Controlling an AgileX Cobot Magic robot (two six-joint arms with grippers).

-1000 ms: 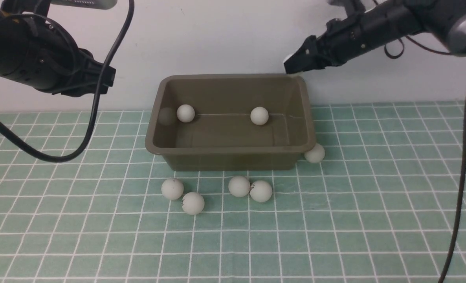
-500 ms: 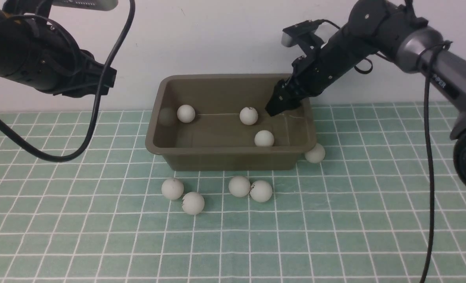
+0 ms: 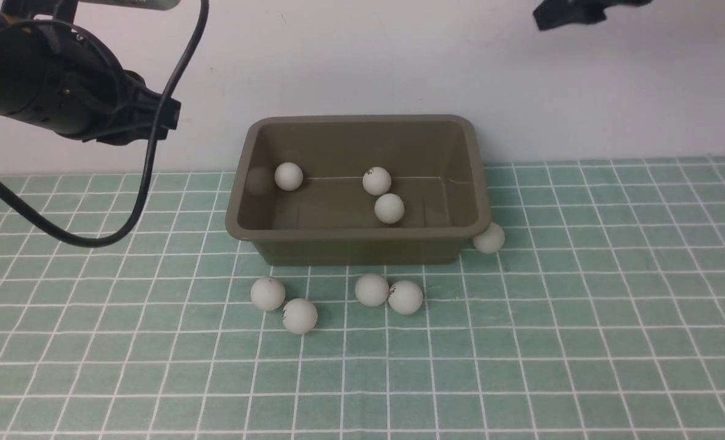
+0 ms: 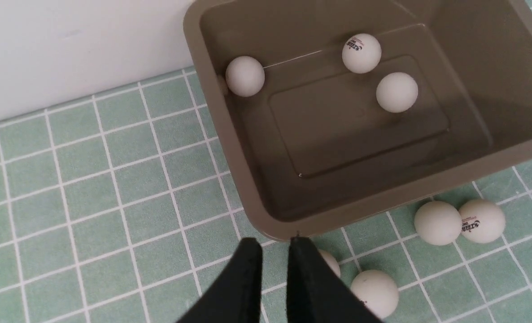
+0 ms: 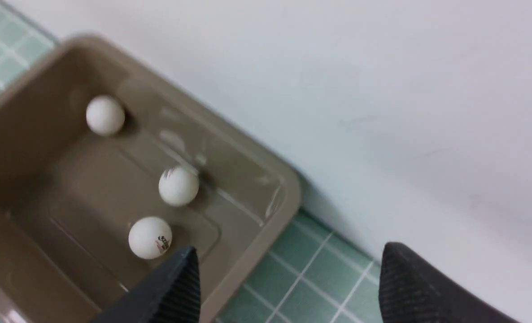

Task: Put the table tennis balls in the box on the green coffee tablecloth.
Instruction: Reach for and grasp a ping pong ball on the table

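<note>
Flagging 5 matte white table tennis balls (image 3: 371, 289) away from your spread right gripper (image 5: 290, 251), outside the olive-brown plastic tub (image 3: 350, 247): a glancing jaw could scatter them. Left gripper (image 4: 270, 244) pressed together.

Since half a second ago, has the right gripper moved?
Yes. The right gripper has risen out of the box, up and rightward, now high above its far right corner.

Box (image 3: 356, 250) on cloth (image 3: 582, 318), back centre, near wall (image 3: 399, 61). Three balls (image 3: 288, 175) inside: one far left, two centre. Four on cloth before box, in two pairs. One beside box's right front corner.
</note>
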